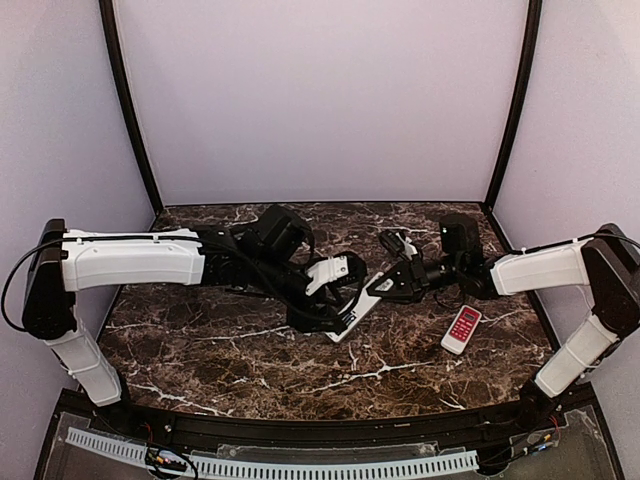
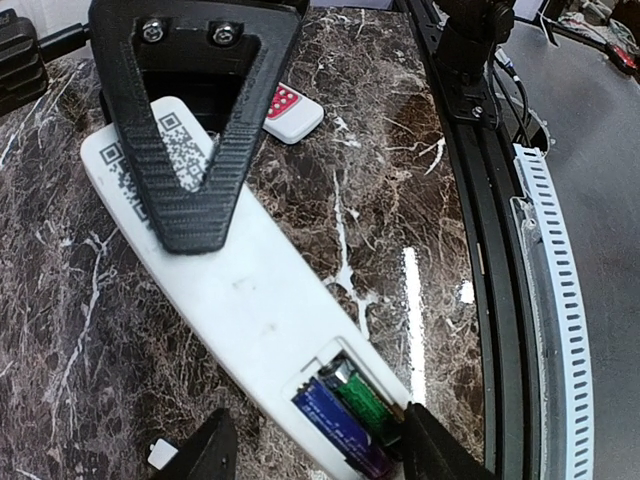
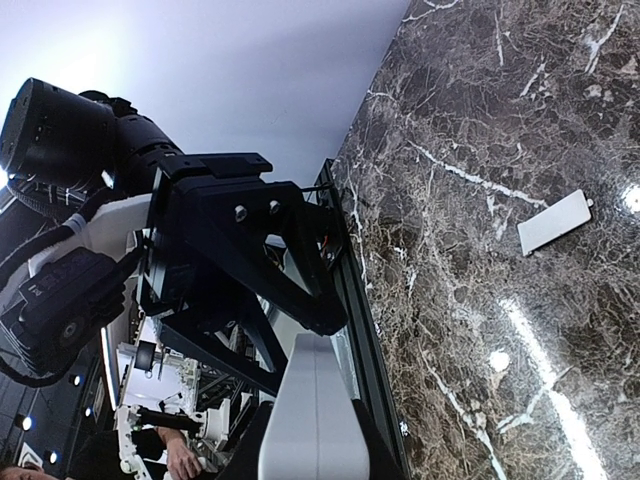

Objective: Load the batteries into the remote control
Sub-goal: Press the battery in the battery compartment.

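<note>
- Dark, white-veined marble forms the tabletop (image 1: 250, 360), boxed in by plain pale walls. In the top view both arms reach in and meet near its centre.
- The remote (image 1: 355, 312) sits aslant near the tabletop's centre, with one end turned toward the near edge and the other toward the right rear corner.
- The left gripper (image 1: 326, 318) is at the remote's nearer end and the right gripper (image 1: 386, 288) is at its farther end. I cannot tell from above how either pair of jaws stands.
- A red remote (image 1: 461, 329) lies between the centre and the right edge, apart from both grippers.
- In the left wrist view the remote (image 2: 240, 290) is back-up with its QR labels showing. Its battery bay is uncovered at the end nearest the camera.
- The batteries (image 2: 340, 420) lie side by side in that bay, one blue-purple and one green.
- The left gripper (image 2: 320, 450) is open, with a fingertip on either side of the bay end. I cannot tell whether either tip touches the remote.
- One finger (image 2: 192, 225) of the right gripper lies across the labelled end of the remote.
- The red remote (image 2: 290, 108) lies just beyond that finger.
- The right wrist view is rolled, so the tabletop (image 3: 480, 330) runs up the right side.
- The right gripper (image 3: 310, 445) is closed on the remote (image 3: 310, 400), which shows end-on between its fingers.
- A small white cover (image 3: 555, 222) lies flat on the marble, well apart from the remote.
- The left gripper's black body (image 3: 250, 240) fills the left of this view.
</note>
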`<state>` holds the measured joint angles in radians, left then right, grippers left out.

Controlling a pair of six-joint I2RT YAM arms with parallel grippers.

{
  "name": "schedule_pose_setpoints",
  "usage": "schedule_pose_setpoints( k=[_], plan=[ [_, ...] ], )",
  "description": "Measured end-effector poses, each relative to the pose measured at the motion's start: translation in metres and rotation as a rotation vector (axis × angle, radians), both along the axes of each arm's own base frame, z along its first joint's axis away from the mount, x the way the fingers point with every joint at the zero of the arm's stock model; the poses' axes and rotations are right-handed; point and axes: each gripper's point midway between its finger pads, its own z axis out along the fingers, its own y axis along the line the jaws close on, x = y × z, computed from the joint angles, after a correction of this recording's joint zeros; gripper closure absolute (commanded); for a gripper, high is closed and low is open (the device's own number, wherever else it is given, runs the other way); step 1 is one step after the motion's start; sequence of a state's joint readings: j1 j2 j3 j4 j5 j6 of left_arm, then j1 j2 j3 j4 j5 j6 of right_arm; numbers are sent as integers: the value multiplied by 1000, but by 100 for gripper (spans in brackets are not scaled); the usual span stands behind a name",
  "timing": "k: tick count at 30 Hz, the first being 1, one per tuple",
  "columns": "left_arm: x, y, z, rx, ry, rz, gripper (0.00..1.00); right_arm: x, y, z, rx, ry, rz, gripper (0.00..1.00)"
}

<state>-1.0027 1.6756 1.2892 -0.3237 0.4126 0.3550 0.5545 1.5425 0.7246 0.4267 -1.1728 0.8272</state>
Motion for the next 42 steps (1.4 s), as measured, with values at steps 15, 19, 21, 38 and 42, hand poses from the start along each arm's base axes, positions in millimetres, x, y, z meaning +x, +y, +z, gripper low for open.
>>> schedule_pose_setpoints(
  k=[15, 19, 21, 38, 42],
  plan=[
    [4, 3, -2, 34, -47, 2, 55, 6, -4, 3, 23, 10, -31, 100],
    [10, -1, 2, 47, -96, 19, 52, 7, -6, 3, 35, 19, -41, 100],
    [12, -4, 4, 52, -121, 28, 48, 7, -6, 2, 36, 22, -42, 100],
    [27, -3, 9, 27, -84, 106, 51, 7, -7, 0, -16, -39, -44, 100],
    [28, -4, 8, 31, -83, 111, 51, 7, -8, 0, -19, -38, -45, 100]
  ],
)
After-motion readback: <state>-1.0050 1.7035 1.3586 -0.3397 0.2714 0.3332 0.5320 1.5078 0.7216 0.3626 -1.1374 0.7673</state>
